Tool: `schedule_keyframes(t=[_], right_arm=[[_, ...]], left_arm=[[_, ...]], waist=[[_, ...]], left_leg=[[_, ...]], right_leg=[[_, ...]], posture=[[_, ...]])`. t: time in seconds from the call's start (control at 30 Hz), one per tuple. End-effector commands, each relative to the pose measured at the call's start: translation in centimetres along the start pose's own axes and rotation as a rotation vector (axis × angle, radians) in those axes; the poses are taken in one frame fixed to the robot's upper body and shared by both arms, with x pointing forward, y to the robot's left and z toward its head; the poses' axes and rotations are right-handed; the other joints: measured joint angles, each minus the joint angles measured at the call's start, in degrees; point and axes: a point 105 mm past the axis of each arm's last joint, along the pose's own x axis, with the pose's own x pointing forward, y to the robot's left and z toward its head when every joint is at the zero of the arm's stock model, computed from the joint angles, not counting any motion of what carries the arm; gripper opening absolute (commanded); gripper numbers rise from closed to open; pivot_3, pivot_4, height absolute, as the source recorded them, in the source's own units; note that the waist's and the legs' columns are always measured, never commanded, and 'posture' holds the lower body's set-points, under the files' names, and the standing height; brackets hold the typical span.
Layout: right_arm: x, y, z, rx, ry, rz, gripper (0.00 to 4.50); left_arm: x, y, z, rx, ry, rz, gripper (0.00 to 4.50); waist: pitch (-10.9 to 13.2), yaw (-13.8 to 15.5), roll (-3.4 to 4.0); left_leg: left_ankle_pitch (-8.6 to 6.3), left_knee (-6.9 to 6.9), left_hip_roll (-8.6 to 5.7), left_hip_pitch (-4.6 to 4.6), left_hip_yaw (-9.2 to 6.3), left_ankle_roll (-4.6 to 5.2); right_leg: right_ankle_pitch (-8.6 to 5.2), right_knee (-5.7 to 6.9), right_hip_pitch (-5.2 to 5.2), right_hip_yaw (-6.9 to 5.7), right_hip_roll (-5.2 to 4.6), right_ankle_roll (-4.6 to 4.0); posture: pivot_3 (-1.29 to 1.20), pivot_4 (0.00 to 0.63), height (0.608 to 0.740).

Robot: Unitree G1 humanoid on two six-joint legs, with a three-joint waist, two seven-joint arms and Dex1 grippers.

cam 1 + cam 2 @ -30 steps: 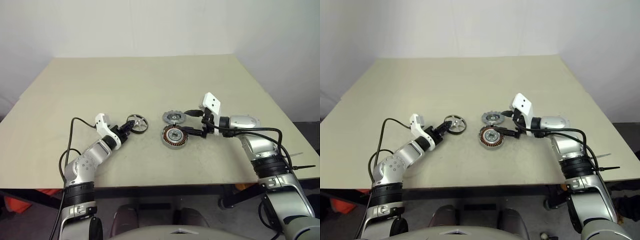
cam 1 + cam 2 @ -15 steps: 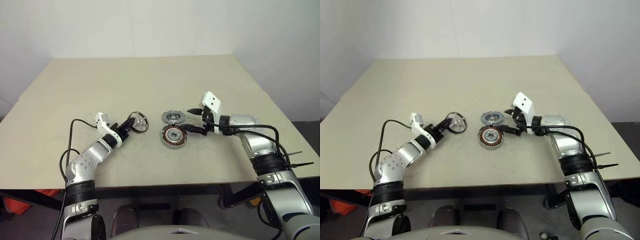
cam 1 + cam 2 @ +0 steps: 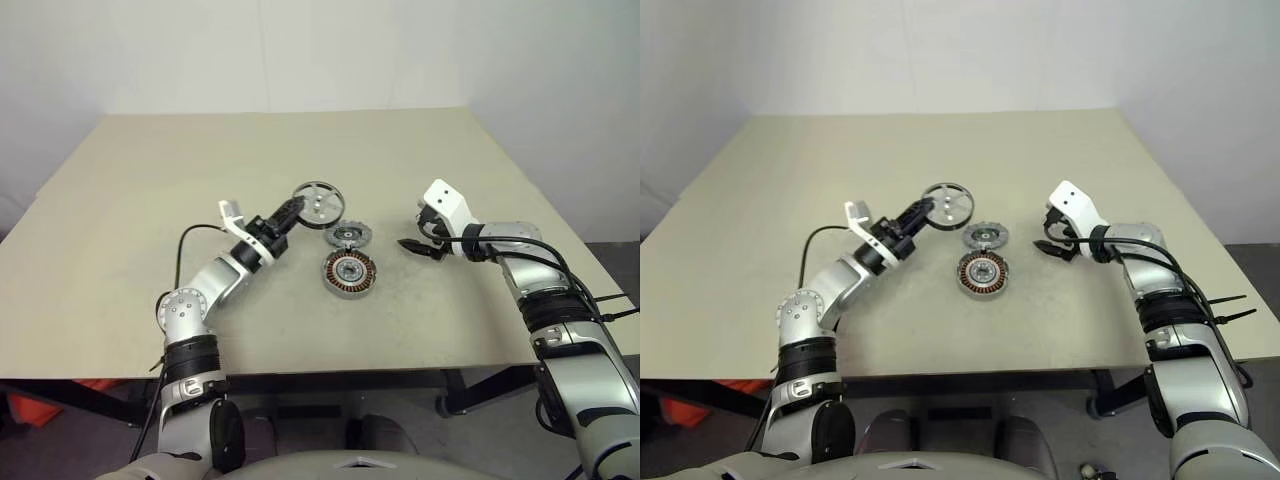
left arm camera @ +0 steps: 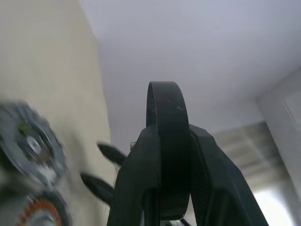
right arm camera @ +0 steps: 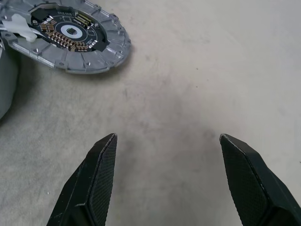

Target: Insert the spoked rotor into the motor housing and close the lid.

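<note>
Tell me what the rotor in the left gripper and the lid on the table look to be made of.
Spoked rotor: seemingly polished metal, going by its thin, bright silver spokes; clamped by the left gripper.
Lid: probably cast or machined metal, matte dull grey, with a notched edge; its dark centre with copper-coloured pads looks like a circuit board. It lies flat on the table.

Left arm reaches forward and inward, its left gripper (image 3: 291,209) raised above the table with both fingers (image 4: 141,179) clamped on the spoked rotor (image 3: 317,202). Right arm extends inward; right gripper (image 3: 417,245) points down-left, fingers (image 5: 96,176) spread wide, holding nothing.
</note>
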Motion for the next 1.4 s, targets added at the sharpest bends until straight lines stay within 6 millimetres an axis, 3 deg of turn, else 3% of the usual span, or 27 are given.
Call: schedule_keyframes(t=[0.03, 0.6, 1.33, 1.4], right_arm=[[-1.0, -0.8, 1.4, -0.038, -0.045, -0.04, 3.9], [-2.3, -0.5, 1.0, -0.011, -0.049, -0.082, 3.9], [-1.8, -0.9, 1.4, -0.02, -0.06, -0.101, 3.9], [-1.7, -1.0, 1.5, -0.021, -0.061, -0.103, 3.9]], left_arm=[[1.2, -0.5, -1.5, -0.031, 0.096, -0.033, 0.47], [1.6, 3.5, -4.9, -0.075, 0.266, 0.115, 0.47], [0.9, 4.7, -5.0, -0.032, 0.288, 0.182, 0.47], [0.9, 4.9, -4.9, -0.019, 0.288, 0.195, 1.18]], waist=[[0.0, 0.1, 0.0], [0.0, 0.1, -0.01], [0.0, 0.1, -0.01], [0.0, 0.1, -0.01]], left_leg=[[0.0, 0.0, -0.01, 0.01, 0.0, 0.01], [0.01, 0.0, -0.03, 0.02, -0.01, 0.04], [0.0, 0.0, -0.03, 0.01, -0.01, 0.05], [0.0, 0.0, -0.03, 0.01, -0.01, 0.05]], right_leg=[[0.0, 0.0, 0.0, 0.0, 0.0, 0.0], [0.0, -0.01, 0.04, 0.0, -0.02, 0.02], [0.0, -0.01, 0.04, 0.0, -0.05, 0.02], [0.0, -0.01, 0.04, 0.0, -0.05, 0.02]], posture=[[0.0, 0.0, 0.74], [0.0, 0.0, 0.74], [0.0, 0.0, 0.74], [0.0, 0.0, 0.74]])
